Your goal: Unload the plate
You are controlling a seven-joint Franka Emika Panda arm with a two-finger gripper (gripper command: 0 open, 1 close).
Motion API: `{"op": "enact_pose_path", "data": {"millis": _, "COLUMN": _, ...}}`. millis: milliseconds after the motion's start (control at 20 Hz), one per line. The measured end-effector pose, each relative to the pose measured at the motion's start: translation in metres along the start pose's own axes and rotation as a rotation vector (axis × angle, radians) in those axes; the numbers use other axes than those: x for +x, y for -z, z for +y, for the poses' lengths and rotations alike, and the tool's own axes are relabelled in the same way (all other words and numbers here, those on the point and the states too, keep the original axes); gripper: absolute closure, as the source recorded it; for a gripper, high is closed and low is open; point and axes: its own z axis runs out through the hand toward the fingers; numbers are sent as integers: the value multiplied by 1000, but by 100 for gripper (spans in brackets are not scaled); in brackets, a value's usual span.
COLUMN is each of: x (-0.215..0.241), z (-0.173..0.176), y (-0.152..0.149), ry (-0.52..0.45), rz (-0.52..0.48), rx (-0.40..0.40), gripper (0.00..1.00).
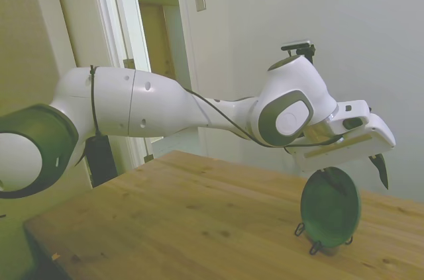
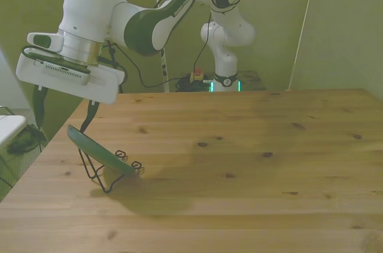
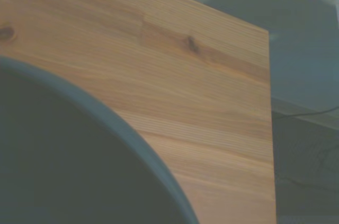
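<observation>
The plate, round and dark green, leans tilted in a thin black wire stand near the table's edge at the front view's left. In the side view the plate stands almost upright at the right. My gripper is open, just above the plate's upper rim, with one dark finger on each side of that rim and nothing held. From the side the gripper hangs over the plate's top. In the wrist view the plate fills one corner, close and blurred.
The wooden table stretches wide toward the front view's right. Its side edge runs close beside the plate, and the wrist view shows the floor past that edge. A doorway is behind the arm.
</observation>
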Motion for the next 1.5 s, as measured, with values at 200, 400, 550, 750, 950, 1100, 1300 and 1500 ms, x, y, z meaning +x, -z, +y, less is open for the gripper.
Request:
{"op": "enact_pose_path", "data": {"millis": 200, "x": -1, "z": -2, "y": -1, "ry": 0, "rz": -4, "rx": 4, "gripper": 100}}
{"op": "enact_pose_path", "data": {"millis": 400, "x": -3, "z": -2, "y": -4, "ry": -1, "rz": -10, "rx": 7, "gripper": 100}}
{"op": "enact_pose_path", "data": {"millis": 550, "x": -6, "z": -3, "y": -8, "ry": -1, "rz": -14, "rx": 10, "gripper": 100}}
{"op": "enact_pose_path", "data": {"millis": 750, "x": -11, "z": -3, "y": -14, "ry": -3, "rz": -19, "rx": 14, "gripper": 100}}
{"op": "enact_pose_path", "data": {"millis": 950, "x": -13, "z": 0, "y": -17, "ry": 2, "rz": -18, "rx": 22, "gripper": 100}}
{"op": "enact_pose_path", "data": {"millis": 1100, "x": -12, "z": 1, "y": -16, "ry": 3, "rz": -15, "rx": 25, "gripper": 100}}
{"op": "enact_pose_path", "data": {"millis": 1300, "x": -9, "z": 1, "y": -9, "ry": 2, "rz": -2, "rx": 30, "gripper": 100}}
{"op": "enact_pose_path", "data": {"millis": 1500, "x": -6, "z": -4, "y": 2, "ry": 5, "rz": 12, "rx": 44, "gripper": 100}}
